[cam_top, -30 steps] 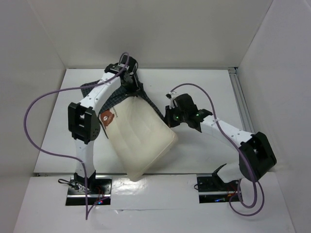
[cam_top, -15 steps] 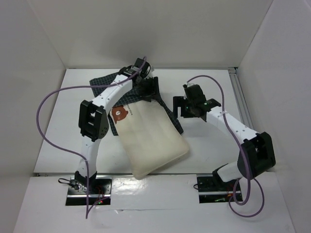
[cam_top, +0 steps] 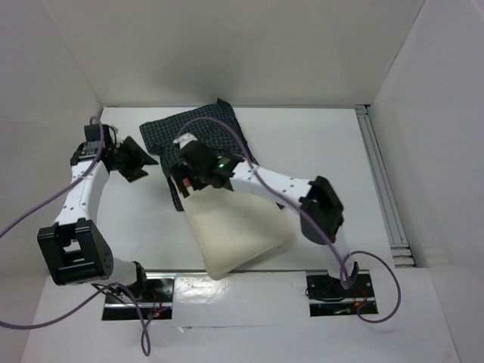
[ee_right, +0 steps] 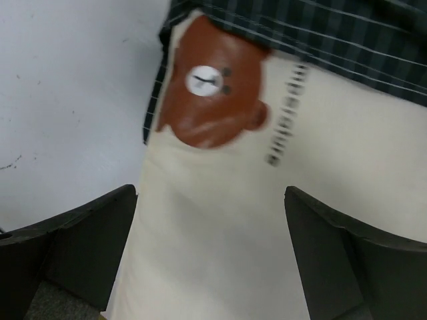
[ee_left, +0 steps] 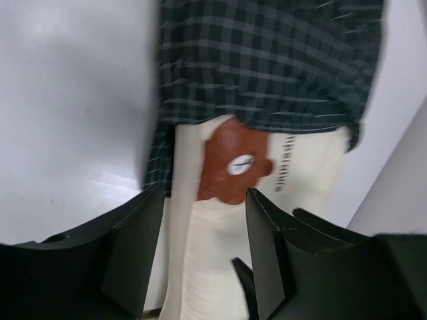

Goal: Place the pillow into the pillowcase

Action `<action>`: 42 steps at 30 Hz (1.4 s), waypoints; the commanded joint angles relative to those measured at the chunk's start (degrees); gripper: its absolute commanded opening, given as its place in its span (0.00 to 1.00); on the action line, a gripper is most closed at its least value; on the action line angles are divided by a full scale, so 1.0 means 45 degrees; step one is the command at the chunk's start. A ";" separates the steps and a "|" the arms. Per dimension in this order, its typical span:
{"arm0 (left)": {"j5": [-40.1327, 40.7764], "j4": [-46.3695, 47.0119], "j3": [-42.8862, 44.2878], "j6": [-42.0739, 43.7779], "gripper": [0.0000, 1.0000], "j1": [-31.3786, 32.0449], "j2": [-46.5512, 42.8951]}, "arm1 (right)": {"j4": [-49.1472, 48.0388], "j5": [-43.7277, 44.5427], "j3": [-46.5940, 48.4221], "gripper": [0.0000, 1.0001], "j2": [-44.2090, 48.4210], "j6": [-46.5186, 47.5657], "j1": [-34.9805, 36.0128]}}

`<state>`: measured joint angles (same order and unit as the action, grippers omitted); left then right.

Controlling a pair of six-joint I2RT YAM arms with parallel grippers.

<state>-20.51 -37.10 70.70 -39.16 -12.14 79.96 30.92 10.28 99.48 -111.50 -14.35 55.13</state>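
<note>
The cream pillow lies on the table with its near corner over the front edge. Its far end sits in the mouth of the dark checked pillowcase. The brown bear print shows just outside the pillowcase edge. My right gripper has reached across and hovers open over the pillow's bear end, holding nothing. My left gripper stands open to the left of the fabric. In its wrist view the left gripper is empty, with the pillow and pillowcase beyond it.
White walls close in the table at the back and both sides. An aluminium rail runs along the right edge. A purple cable loops from the left arm. The right arm's forearm crosses above the pillow.
Both grippers have opened and let go of the pillowcase. The left arm swung away to the left. The right arm swung across to the pillow's bear end. The pillow settled lower on the table.
</note>
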 commanded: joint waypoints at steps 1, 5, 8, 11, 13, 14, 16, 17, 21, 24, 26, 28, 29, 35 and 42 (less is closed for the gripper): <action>-0.0542 0.0802 -0.1855 -0.0420 0.64 -0.0269 -0.0249 | 0.0824 0.0781 0.2378 0.99 -0.2188 0.0513 0.0657; -0.0774 0.1720 -0.3364 0.0008 0.81 -0.0875 -0.0406 | 0.1351 0.0842 0.5365 0.99 -0.4592 0.0689 0.0912; -0.0830 0.2247 -0.3912 0.0692 0.85 -0.0876 0.0665 | 0.2209 0.0974 0.6774 1.00 -0.6234 0.0415 0.0659; -0.1711 0.2872 -0.4264 0.0948 0.79 -0.0760 0.1701 | 0.2427 0.1113 0.6646 0.21 -0.6473 0.0298 0.0541; -0.1674 0.3205 -0.4439 0.0948 0.76 -0.0350 0.1819 | 0.1670 0.0414 0.5495 0.00 -0.5464 0.0298 0.0113; -0.1498 0.3206 -0.4441 0.0948 0.76 -0.0194 0.1820 | 0.1297 -0.0112 0.4930 0.00 -0.4973 0.0143 -0.0101; -0.1379 0.3732 -0.4869 0.0948 0.77 0.0215 0.1703 | -0.0180 -0.1986 0.2978 0.00 -0.3222 -0.0032 -0.0879; -0.1379 0.3869 -0.4986 0.1064 0.79 0.0334 0.1703 | -0.0655 -0.2592 0.2333 0.00 -0.2649 -0.0266 -0.1117; -0.0578 0.4026 -0.5087 0.0948 0.82 0.1212 0.1877 | -0.1265 -0.4799 0.1174 0.00 -0.1336 -0.0386 -0.1900; -0.0462 0.4493 -0.5085 0.0656 0.82 0.1896 0.2250 | -0.1109 -0.5291 0.1174 0.00 -0.1198 -0.0249 -0.2231; -0.0790 0.5330 -0.5377 0.0403 0.81 0.2150 0.2250 | -0.0875 -0.5604 0.1174 0.00 -0.1198 -0.0249 -0.2232; -0.1104 0.6678 -0.5805 0.0207 0.81 0.2463 0.2133 | -0.0874 -0.5722 0.1174 0.00 -0.1198 -0.0132 -0.2368; -0.1106 0.6953 -0.5808 0.0205 0.80 0.2734 0.1959 | -0.0874 -0.5723 0.1174 0.00 -0.1198 -0.0132 -0.2369; -0.1867 0.8224 -0.5925 -0.0048 0.40 0.3321 0.1820 | -0.0757 -0.5977 0.1174 0.00 -0.1081 -0.0132 -0.2486; -0.1457 0.8011 -0.6744 -0.0654 0.50 0.3597 0.0790 | -0.0640 -0.5859 0.1291 0.00 -0.1081 -0.0132 -0.2604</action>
<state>-26.89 -2.59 42.50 -40.38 3.97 88.12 29.61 -13.69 104.44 -120.42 -14.90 43.70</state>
